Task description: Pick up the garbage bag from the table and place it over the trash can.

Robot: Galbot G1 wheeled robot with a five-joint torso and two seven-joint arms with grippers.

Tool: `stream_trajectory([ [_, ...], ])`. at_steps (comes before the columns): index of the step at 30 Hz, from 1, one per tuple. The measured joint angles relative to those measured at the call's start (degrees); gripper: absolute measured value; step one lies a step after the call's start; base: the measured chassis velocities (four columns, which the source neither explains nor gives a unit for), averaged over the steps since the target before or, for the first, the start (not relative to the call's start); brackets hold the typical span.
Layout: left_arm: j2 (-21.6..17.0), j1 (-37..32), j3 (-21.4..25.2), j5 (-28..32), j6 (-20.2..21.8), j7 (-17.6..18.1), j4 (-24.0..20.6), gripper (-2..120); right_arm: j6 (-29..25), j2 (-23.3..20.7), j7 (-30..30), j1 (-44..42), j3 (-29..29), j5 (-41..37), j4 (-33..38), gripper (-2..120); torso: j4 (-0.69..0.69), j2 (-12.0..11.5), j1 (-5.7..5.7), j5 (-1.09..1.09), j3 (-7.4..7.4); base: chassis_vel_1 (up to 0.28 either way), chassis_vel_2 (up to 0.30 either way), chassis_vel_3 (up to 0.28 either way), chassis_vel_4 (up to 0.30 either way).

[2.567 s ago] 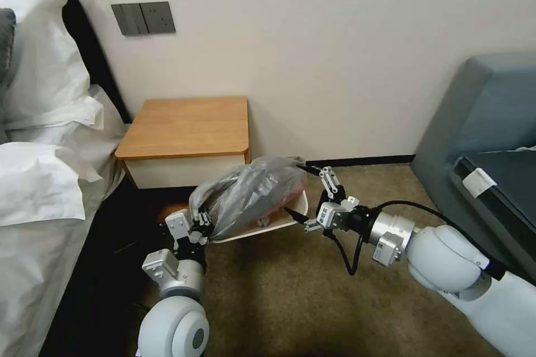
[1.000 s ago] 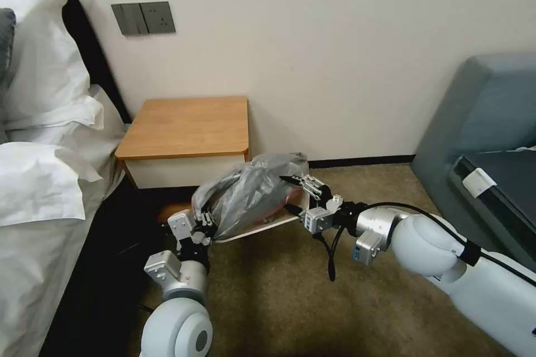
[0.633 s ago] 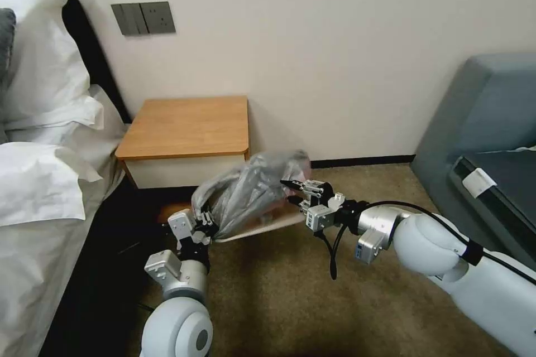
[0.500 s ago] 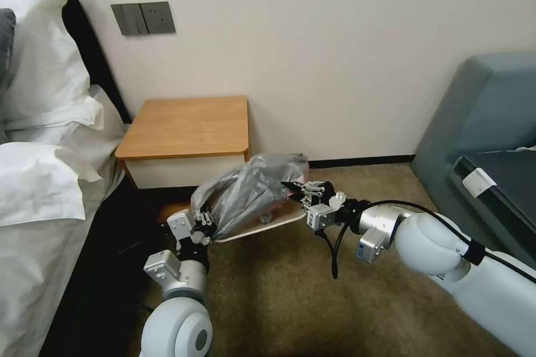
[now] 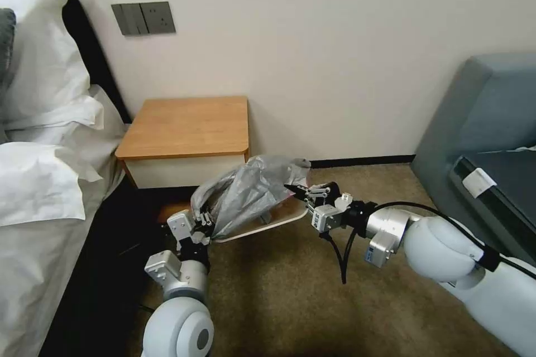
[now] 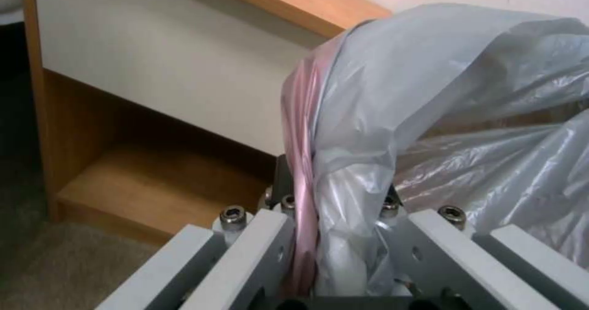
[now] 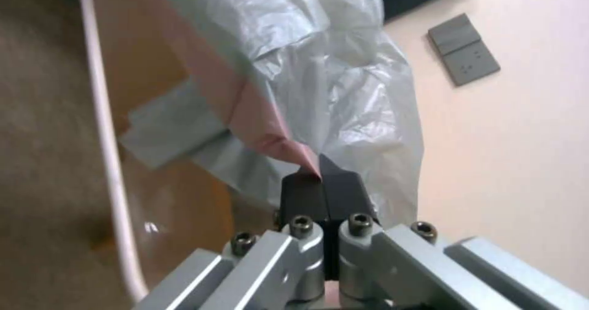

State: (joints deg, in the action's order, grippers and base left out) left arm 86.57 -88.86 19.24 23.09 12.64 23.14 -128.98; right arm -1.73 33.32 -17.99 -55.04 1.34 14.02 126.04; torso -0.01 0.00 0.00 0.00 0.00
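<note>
bag: the garbage bag (image 5: 251,192) is stretched out over the trash can (image 5: 279,222), which sits on the carpet right beside the nightstand (image 5: 187,125)
left hand: the left hand (image 5: 205,222) is clamped on the bag's near-left edge, pink rim bunched between the fingers
right hand: the right hand (image 5: 295,189) is pinched tight on the bag's pink edge at the can's right side

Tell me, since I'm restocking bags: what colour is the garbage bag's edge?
Pinkish-red, on a translucent grey garbage bag; clearest in the left wrist view.
</note>
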Motion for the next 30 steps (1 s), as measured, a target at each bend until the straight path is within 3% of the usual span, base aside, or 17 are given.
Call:
stream_trajectory([
  [7,0.0,0.1,0.1,0.0,-0.1,0.1,-0.1,5,0.1,-1.8,-3.4,-1.1,3.3,-4.7,1.4,0,0.00,0.0,0.00,0.00,0.00,0.000,0.000,0.000,0.000],
  [14,-0.1,0.3,0.4,0.3,-0.2,0.2,-0.6,5,-3.8,-2.0,-10.1,-2.0,7.5,-6.3,-0.4,0,0.00,0.0,0.00,0.00,0.00,0.000,0.000,0.000,0.000],
  [30,-0.4,0.6,1.7,1.7,-0.2,0.4,-1.2,5,-6.9,-2.0,-16.1,-3.1,8.9,-7.5,-1.6,0,0.00,0.0,0.00,-0.01,0.00,0.000,0.000,0.000,0.000],
])
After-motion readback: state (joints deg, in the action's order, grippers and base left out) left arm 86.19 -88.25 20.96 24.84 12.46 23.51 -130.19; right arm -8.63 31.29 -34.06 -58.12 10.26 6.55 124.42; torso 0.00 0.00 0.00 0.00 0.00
